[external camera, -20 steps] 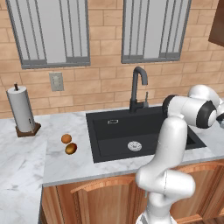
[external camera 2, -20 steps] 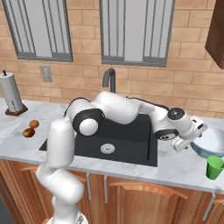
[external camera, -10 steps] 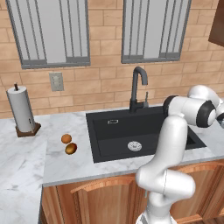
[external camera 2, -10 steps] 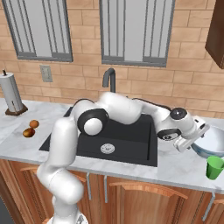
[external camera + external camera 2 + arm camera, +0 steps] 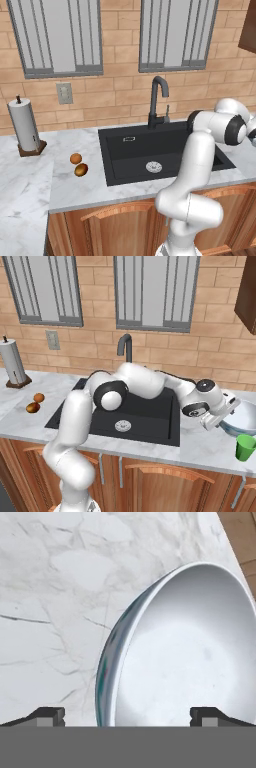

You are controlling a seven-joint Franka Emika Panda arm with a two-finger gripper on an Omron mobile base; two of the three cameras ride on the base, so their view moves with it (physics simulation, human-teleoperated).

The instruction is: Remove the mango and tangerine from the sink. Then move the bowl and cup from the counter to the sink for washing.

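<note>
My white, grey-veined marble counter [image 5: 30, 185] over wooden cabinets carries a paper towel roll on a wooden stand [image 5: 25, 126] at its left end. A round orange tangerine [image 5: 75, 158] and an oval yellow-brown mango [image 5: 81, 170] lie together left of the black sink [image 5: 162, 152]. Right of it sit a pale glossy bowl [image 5: 243, 417] and a green cup [image 5: 244, 447].

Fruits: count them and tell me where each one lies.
2. The tangerine and the mango lie side by side on the counter, left of the sink, the mango nearer the front edge. None shows in the basin.

text: none legible | labels: none | sink [image 5: 165, 150] plaque: perhaps marked, too small
</note>
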